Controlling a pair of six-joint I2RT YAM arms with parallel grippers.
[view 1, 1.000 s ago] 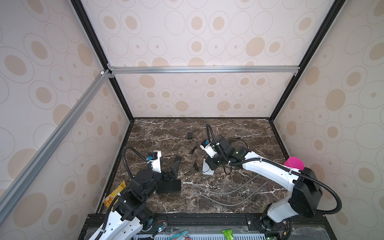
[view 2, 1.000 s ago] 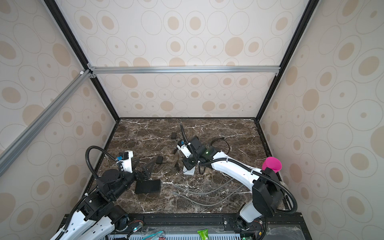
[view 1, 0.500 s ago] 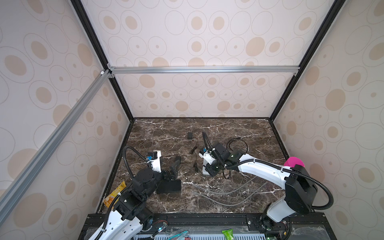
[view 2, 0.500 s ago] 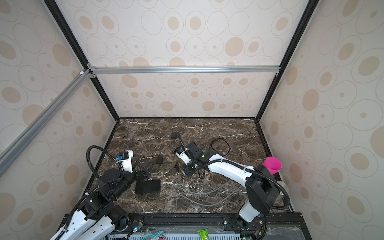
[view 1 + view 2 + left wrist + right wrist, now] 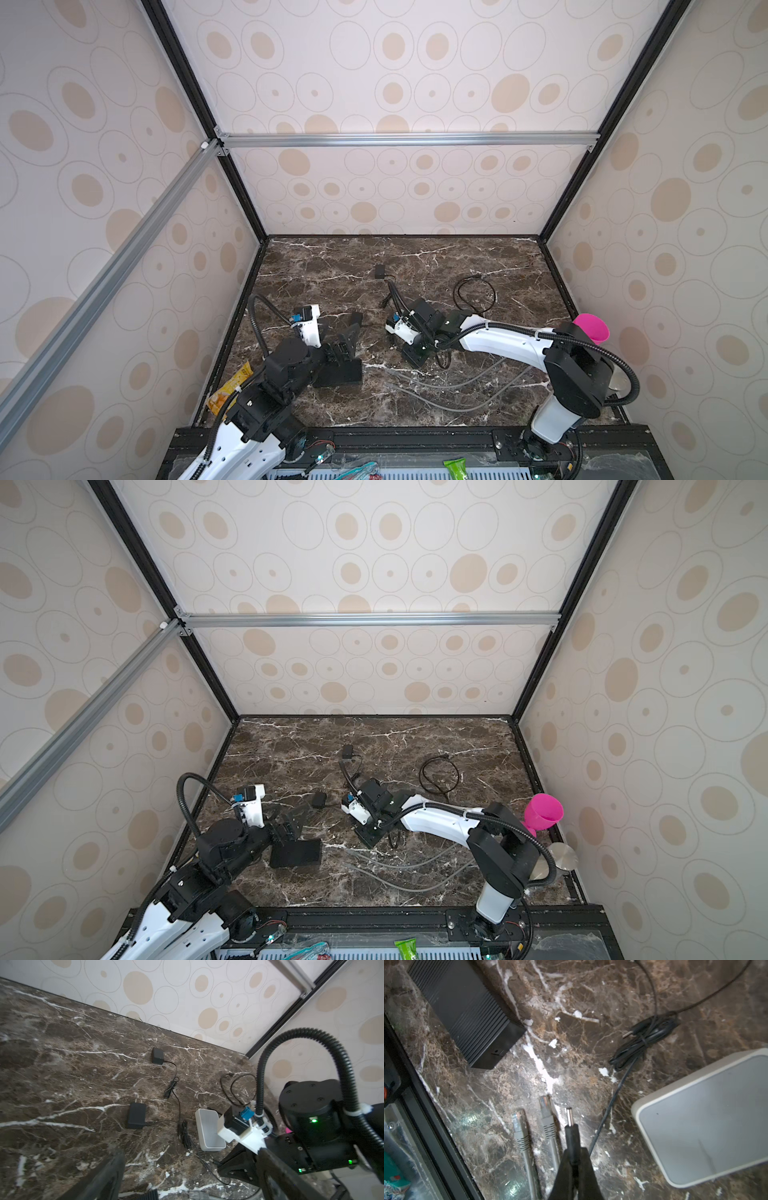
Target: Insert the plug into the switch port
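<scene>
Right gripper (image 5: 572, 1157) — clamped on the black barrel plug with a silver tip (image 5: 570, 1126), which sticks out past the fingertips.

- Plug, location: over the dark brown veined marble tabletop (image 5: 591, 1001), between the black ribbed rectangular box (image 5: 467, 1007) and the white rounded plastic box (image 5: 708, 1118), touching neither.
- Small round socket (image 5: 496, 1050): in the black box's end face, well apart from the plug tip.
- Left gripper (image 5: 291, 820) — jaws spread wide, nothing between them, at the far edge of the black box in both top views. It does not touch the box.
- Two grey network-cable connectors (image 5: 547, 1118): side by side on the marble, just beside the plug.
- Black two-pronged power adapter (image 5: 136, 1113): flat on the marble, near the white box.
- Smaller black adapter block (image 5: 157, 1058): farther back, lead attached.
- Loose coil of thin black cable (image 5: 476, 295): toward the far right.
- Pink funnel-shaped cup (image 5: 592, 328): at the right edge.
</scene>
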